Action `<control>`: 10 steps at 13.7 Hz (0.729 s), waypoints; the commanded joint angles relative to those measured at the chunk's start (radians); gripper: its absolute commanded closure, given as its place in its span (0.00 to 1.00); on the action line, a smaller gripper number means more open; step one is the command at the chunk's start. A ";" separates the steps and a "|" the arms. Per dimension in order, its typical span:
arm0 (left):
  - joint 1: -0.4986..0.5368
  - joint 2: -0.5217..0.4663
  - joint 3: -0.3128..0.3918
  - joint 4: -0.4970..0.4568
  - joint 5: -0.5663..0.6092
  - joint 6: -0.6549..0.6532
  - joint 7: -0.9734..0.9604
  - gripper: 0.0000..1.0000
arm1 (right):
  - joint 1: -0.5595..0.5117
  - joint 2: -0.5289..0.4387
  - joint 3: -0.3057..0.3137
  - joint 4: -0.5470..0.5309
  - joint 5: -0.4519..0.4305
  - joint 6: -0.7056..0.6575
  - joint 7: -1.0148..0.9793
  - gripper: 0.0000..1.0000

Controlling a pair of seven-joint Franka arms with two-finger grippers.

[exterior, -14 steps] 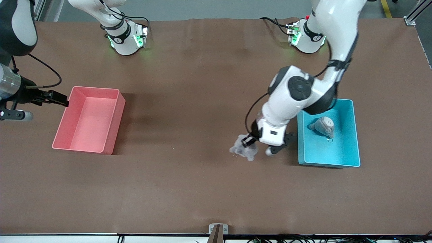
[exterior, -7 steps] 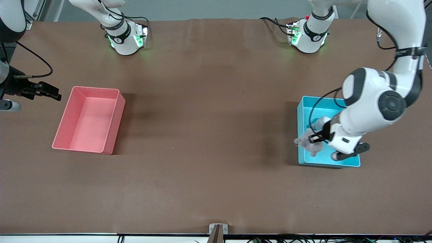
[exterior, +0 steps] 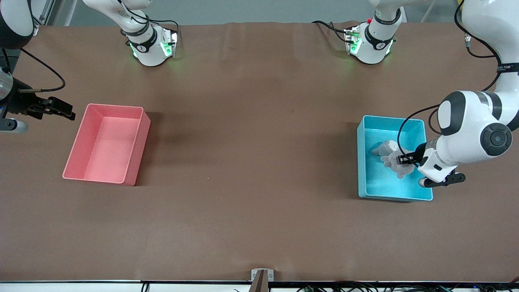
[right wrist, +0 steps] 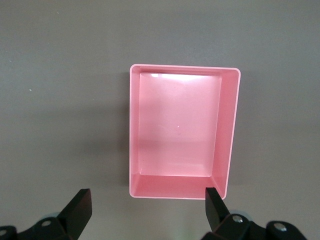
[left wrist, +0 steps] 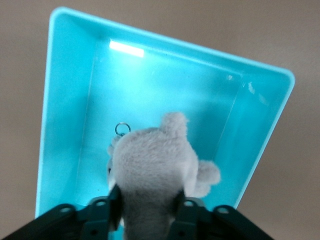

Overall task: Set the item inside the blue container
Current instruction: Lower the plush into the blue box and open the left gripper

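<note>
The blue container sits toward the left arm's end of the table. My left gripper hangs over its inside, opening around a grey plush toy. In the left wrist view the toy fills the gap between the black fingers, with the blue container right beneath it. A second grey plush lies in the bin, mostly hidden under the first one; its metal ring shows. My right gripper waits open over the table beside the pink bin.
A same-sized pink bin lies toward the right arm's end of the table, with nothing in it. The right gripper looks down on it from just outside one short wall. Brown table surface stretches between the two bins.
The left arm has carried the grey plush toy from over the table beside the blue container to over the container's inside. The right arm drew back slightly from the pink bin.
</note>
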 commanded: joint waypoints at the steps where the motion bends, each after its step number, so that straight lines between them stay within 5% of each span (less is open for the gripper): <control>1: -0.005 -0.086 -0.015 0.068 0.031 -0.082 -0.003 0.00 | -0.014 -0.023 0.013 0.012 -0.014 -0.002 0.005 0.00; 5: -0.001 -0.143 -0.013 0.284 0.035 -0.266 0.069 0.00 | -0.019 0.043 0.013 0.166 -0.022 -0.100 0.008 0.00; 10: -0.005 -0.235 -0.018 0.378 0.028 -0.478 0.094 0.00 | -0.010 0.035 0.014 0.162 -0.005 -0.153 0.011 0.00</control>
